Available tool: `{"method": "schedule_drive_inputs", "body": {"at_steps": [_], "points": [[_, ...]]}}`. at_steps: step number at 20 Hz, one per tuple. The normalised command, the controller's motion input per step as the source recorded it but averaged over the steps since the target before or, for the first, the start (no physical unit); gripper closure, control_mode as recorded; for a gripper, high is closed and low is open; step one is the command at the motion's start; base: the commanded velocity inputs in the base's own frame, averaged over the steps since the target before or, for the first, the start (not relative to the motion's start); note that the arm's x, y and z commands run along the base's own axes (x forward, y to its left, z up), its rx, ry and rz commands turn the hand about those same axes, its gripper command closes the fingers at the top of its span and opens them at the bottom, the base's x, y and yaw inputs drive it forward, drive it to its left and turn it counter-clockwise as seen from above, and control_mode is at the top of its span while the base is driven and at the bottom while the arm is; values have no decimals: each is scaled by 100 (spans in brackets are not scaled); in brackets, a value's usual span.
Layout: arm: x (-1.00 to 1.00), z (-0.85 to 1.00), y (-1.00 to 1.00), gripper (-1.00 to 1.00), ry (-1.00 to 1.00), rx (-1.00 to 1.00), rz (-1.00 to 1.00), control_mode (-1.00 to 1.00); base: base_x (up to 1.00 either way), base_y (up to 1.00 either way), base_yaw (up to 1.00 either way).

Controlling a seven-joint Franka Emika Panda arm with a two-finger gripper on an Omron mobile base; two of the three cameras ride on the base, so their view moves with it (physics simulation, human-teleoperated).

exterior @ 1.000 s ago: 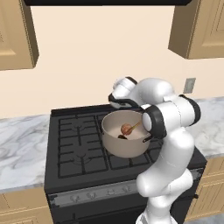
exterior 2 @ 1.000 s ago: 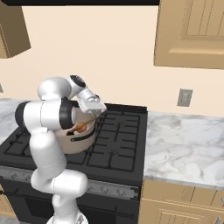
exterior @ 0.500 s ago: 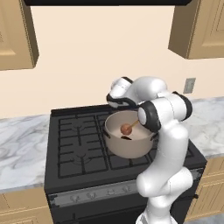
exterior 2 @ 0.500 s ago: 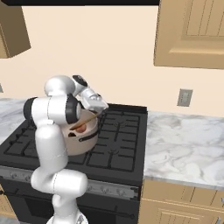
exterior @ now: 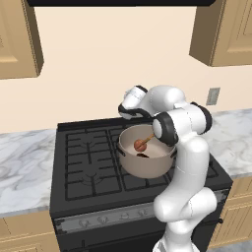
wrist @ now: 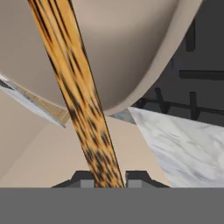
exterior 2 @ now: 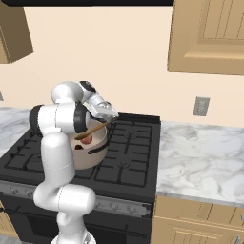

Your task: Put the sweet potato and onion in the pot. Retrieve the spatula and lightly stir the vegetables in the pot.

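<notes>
The beige-grey pot (exterior: 147,170) stands on the middle of the stove. Inside it lie the reddish onion (exterior: 139,145) and, just in front of it, the dark sweet potato (exterior: 142,155). The wooden spatula (exterior: 147,140) slants down into the pot, its blade by the onion (exterior 2: 86,138). My gripper (exterior 2: 111,117) hovers over the pot's (exterior 2: 95,155) far rim, shut on the upper end of the spatula (exterior 2: 95,128). In the hand view the spatula handle (wrist: 81,96) runs between the gripper's (wrist: 108,181) two tips, with the pot's pale inside (wrist: 131,43) beyond.
The black gas stove (exterior: 88,162) has raised grates around the pot. Marble counters flank it on the left (exterior: 24,167) and right (exterior 2: 200,157). A wall outlet (exterior 2: 201,106) and wooden cabinets (exterior 2: 209,33) are above the right counter.
The arm's elbow has swung and the hand has shifted slightly toward the pot's far rim with the spatula. The onion has barely moved.
</notes>
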Motion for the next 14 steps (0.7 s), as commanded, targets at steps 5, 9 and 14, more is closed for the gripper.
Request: {"method": "schedule_drive_inputs", "body": {"at_steps": [5, 9, 14], "points": [[-81, 0, 0, 100, 0, 0, 0, -100, 0, 0, 0], [-74, 0, 0, 100, 0, 0, 0, -100, 0, 0, 0], [-7, 0, 0, 100, 0, 0, 0, -100, 0, 0, 0]]}}
